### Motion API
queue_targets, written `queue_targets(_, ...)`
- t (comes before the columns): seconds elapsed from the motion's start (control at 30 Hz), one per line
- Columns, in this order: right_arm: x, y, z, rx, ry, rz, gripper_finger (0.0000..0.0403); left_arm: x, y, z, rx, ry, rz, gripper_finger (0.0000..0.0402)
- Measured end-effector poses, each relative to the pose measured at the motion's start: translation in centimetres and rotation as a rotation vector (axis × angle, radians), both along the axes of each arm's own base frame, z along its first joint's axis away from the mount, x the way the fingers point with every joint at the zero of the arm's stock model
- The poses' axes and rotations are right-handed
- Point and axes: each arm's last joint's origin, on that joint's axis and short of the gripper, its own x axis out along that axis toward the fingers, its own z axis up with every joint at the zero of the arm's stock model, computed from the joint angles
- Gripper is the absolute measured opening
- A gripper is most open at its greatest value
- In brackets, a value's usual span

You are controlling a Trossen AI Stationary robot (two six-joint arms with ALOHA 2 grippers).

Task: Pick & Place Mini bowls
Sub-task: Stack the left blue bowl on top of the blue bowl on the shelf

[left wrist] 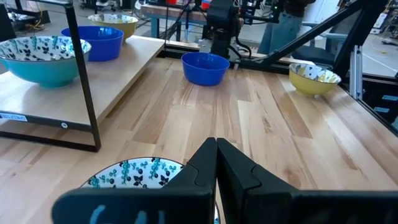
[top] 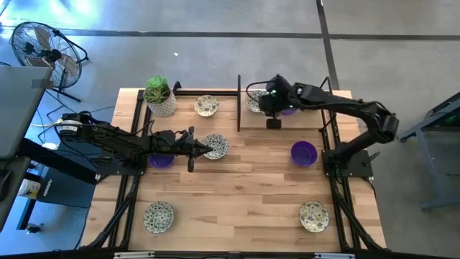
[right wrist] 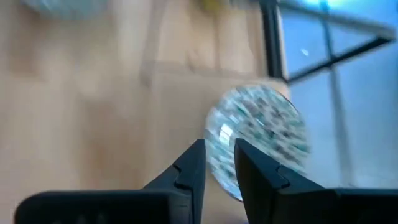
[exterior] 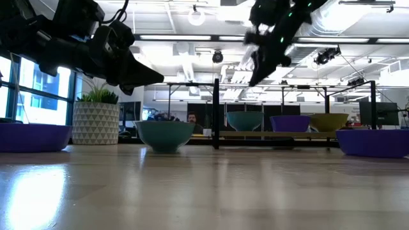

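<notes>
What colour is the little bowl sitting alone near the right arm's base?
Solid purple bowl, clearest in the high view.

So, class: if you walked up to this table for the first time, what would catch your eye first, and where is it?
Probably the two dark arms reaching in from either side: the right gripper hangs over the raised shelf at the back, and the left gripper, shut, sits at a patterned bowl mid-table. Next, the glossy purple bowl on the right and the green plant in its white pot at the back left.
</notes>
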Motion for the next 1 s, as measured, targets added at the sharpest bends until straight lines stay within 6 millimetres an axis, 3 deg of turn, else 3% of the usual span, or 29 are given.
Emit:
queue_targets(0.1,-1.0,1.2,0.3,0.113,-0.108,0.025,0.0058,0.0,0.0,0.0,0.008,0.001,-0.001,0.0001)
queue_targets(0.3,-2.9,3.6,-2.3,0.116,-0.306,0.023,0.0005,0.0,0.0,-0.1,0.009,0.009,-0.005,0.0001)
queue_targets(0.53,-4.6,6.8,-4.7,0.072,-0.595,-0.019,0.0007,0.0,0.0,-0.1,0.011,0.009,-0.002,0.0001)
queue_targets(0.73,-5.8,9.2,-6.7,-0.001,-0.738,-0.025,0.0004,0.1,0.3,-0.4,0.026,0.074,0.094,0.0001)
queue_targets(1.0,-5.8,11.2,-6.8,-0.03,-0.802,-0.015,0.0005,1.1,0.1,0.9,0.007,0.173,0.065,0.0001)
